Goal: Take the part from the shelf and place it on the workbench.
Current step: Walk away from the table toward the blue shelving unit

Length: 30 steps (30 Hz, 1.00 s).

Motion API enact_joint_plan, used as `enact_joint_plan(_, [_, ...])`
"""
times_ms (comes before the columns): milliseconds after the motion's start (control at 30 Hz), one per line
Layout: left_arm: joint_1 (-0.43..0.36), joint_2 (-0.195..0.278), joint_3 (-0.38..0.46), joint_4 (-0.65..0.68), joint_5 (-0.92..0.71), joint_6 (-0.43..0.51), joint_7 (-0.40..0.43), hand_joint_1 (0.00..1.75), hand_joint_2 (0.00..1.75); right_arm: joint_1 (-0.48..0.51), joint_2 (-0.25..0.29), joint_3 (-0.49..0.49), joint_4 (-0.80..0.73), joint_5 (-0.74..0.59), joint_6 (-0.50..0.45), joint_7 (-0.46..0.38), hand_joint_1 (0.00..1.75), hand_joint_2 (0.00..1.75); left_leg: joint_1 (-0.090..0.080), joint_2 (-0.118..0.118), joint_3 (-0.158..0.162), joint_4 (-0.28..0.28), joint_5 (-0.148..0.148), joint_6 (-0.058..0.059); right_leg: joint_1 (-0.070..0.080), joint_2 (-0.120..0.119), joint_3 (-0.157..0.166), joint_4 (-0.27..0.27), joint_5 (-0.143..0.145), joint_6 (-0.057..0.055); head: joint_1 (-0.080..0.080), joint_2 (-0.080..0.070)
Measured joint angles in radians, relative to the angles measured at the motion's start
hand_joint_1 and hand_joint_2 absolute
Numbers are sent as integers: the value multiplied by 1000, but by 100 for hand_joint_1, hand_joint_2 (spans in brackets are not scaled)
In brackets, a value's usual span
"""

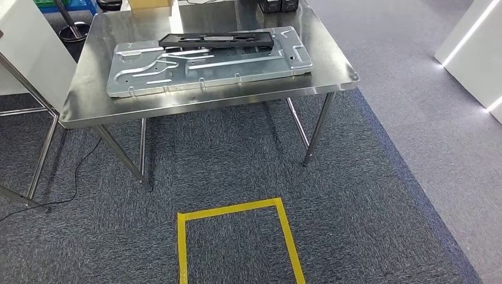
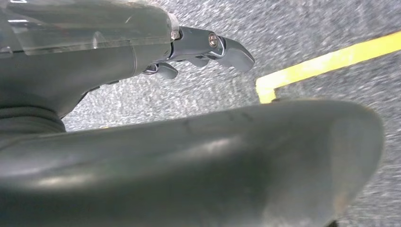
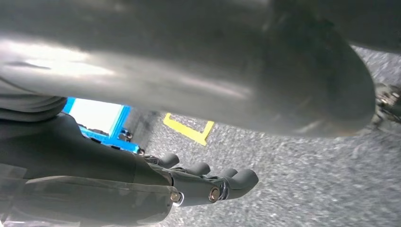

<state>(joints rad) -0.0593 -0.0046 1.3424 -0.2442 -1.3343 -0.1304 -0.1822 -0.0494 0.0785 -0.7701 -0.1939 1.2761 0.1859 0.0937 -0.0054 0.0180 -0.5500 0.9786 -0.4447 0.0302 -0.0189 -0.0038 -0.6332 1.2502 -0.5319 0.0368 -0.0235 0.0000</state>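
A long black part (image 1: 216, 40) lies flat on a large silver stamped metal panel (image 1: 207, 68), which rests on the steel workbench (image 1: 177, 105) ahead of me. Both arms hang low by my body. The left wrist view looks down at my left hand (image 2: 156, 52) over grey carpet; its fingers (image 2: 231, 49) reach out with nothing in them, and the thick thumb crosses the foreground. My right hand (image 3: 179, 187) hangs the same way, its dark fingers (image 3: 239, 182) slightly bent and apart, holding nothing.
A yellow tape square (image 1: 237, 207) marks the carpet in front of the workbench. A second steel frame with a white panel (image 1: 32, 59) stands at the left, with a black cable (image 1: 77, 177) on the floor. White lit walls (image 1: 473, 41) stand at the right. A blue rack (image 3: 101, 123) is behind me.
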Motion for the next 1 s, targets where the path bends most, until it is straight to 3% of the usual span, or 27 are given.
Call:
enact_joint_plan(33, [0, 0, -1, 0, -1, 0, 1, 0, 0, -1, 0, 0, 0, 1, 0, 0, 0, 0, 0, 0, -17, 10, 6, -4, -2, 0, 52, -61, 15, -1, 0, 0])
enact_joint_plan(67, [0, 0, -2, 0, -2, 0, 1, 0, 0, -3, 0, 0, 0, 1, 1, 1, 0, 0, -1, 0, -31, 21, 11, -8, -1, 1, 106, -134, 13, -3, 0, 0])
enact_joint_plan(133, [0, 0, -2, 0, -2, 0, 2, 0, 0, -4, 0, -1, 0, 2, 2, 2, 0, 0, -3, 0, -50, 37, 22, -19, 3, 2, 167, -232, -13, -13, -1, 0])
enact_joint_plan(200, [0, 1, -3, 0, 0, 0, 1, 0, 0, -3, 0, -2, 0, 4, 1, 2, 0, 0, -1, -2, -57, 41, 34, -33, 6, 1, 165, -251, -12, -30, -1, 0])
enact_joint_plan(233, [1, 1, -3, 0, 2, 0, 1, 0, 0, -3, 0, -3, 1, 5, 1, 2, 0, 0, 1, -3, -62, 46, 27, -39, 6, -1, 158, -253, -3, -40, -1, 0])
enact_joint_plan(300, [3, 1, -3, 1, 8, -1, 0, 0, 0, -3, -1, -3, 1, 8, 0, 0, 0, 0, 6, -8, -84, 103, -41, -50, 5, -6, 137, -256, 19, -56, -2, 0])
enact_joint_plan(367, [3, 1, -3, 1, 11, -2, -2, 0, 0, -2, -4, -3, 1, 9, -2, -3, 0, 0, 9, -9, -115, 221, -139, -56, 8, -7, 108, -255, 41, -63, -3, 0])
enact_joint_plan(400, [3, 1, -3, 1, 11, -2, -4, 0, 0, -2, -5, -3, 1, 8, -4, -7, 0, 0, 10, -9, -123, 276, -165, -57, 10, -7, 92, -254, 53, -63, -3, 0])
enact_joint_plan(433, [3, 1, -3, 1, 11, -2, -6, 0, 0, -1, -5, -3, 1, 7, -7, -12, 0, 0, 10, -9, -119, 309, -167, -57, 12, -7, 76, -252, 64, -63, -3, 0])
enact_joint_plan(467, [3, 1, -3, 1, 10, -2, -8, 0, 0, -1, -6, -3, 1, 5, -9, -18, 0, 0, 10, -9, -99, 308, -147, -55, 13, -7, 60, -249, 75, -62, -3, 0])
enact_joint_plan(500, [3, 2, -3, 1, 8, -3, -12, 0, 0, -1, -6, -3, 1, 3, -12, -24, 0, 0, 9, -10, -61, 272, -116, -53, 13, -7, 45, -246, 84, -60, -3, 0])
enact_joint_plan(533, [2, 4, -3, 1, 6, -3, -16, 0, 0, -2, -6, -4, 1, 1, -14, -30, 0, 0, 8, -10, -7, 207, -91, -48, 13, -7, 33, -243, 93, -58, -3, 0])
enact_joint_plan(600, [-2, 9, -6, 1, 0, -6, -26, 0, 0, -3, -4, -5, 1, -3, -18, -37, 0, 0, 2, -11, 99, 52, -88, -35, 14, -7, 18, -238, 110, -50, -2, 0])
enact_joint_plan(667, [-5, 15, -9, 1, -6, -9, -36, 0, 0, -4, -2, -7, 1, -9, -20, -39, 0, 0, -5, -12, 140, -25, -106, -23, 12, -9, 12, -239, 128, -37, -2, 0])
enact_joint_plan(733, [-3, 18, -15, 1, -11, -12, -46, 0, 0, -3, -3, -11, 1, -13, -21, -36, 0, 0, -6, -9, 132, -34, -90, -9, 9, -9, 7, -239, 136, -24, -2, 0])
enact_joint_plan(767, [-3, 19, -18, 1, -12, -14, -51, 0, 0, -2, -3, -13, 2, -14, -21, -33, 0, 0, -4, -7, 123, -37, -77, -2, 8, -6, 1, -225, 116, -19, -2, 0])
enact_joint_plan(800, [-3, 19, -21, 1, -12, -16, -54, 0, 0, -2, -4, -15, 2, -14, -21, -31, 0, 0, -2, -5, 113, -41, -63, 4, 7, -4, -9, -195, 77, -15, -1, 0])
enact_joint_plan(867, [-4, 19, -24, 1, -11, -18, -57, 0, 0, -2, -5, -17, 2, -13, -23, -25, 0, 0, -2, -3, 84, -39, -41, 12, 6, 0, -38, -83, -27, -8, -1, 0])
enact_joint_plan(900, [-4, 19, -24, 1, -8, -18, -57, 0, 0, -1, -4, -17, 2, -12, -23, -23, 0, 0, -3, -2, 68, -36, -30, 12, 5, 0, -50, -21, -60, -5, -1, 0])
enact_joint_plan(933, [-4, 19, -24, 1, -6, -18, -56, 0, 0, -1, -4, -17, 2, -11, -24, -21, 0, 0, -3, -1, 51, -32, -20, 11, 4, 0, -51, 22, -66, -1, -1, 0])
enact_joint_plan(967, [-4, 19, -24, 1, -4, -18, -55, 0, 0, -1, -4, -17, 2, -9, -24, -20, 0, 0, -3, 0, 32, -25, -10, 9, 2, 0, -39, 37, -51, 2, -1, 0])
enact_joint_plan(1000, [-4, 19, -24, 1, -3, -17, -54, 0, 0, -1, -4, -17, 2, -8, -24, -19, 0, 0, -3, 0, 13, -17, -2, 7, -1, 0, -10, 18, -23, 4, -1, 0])
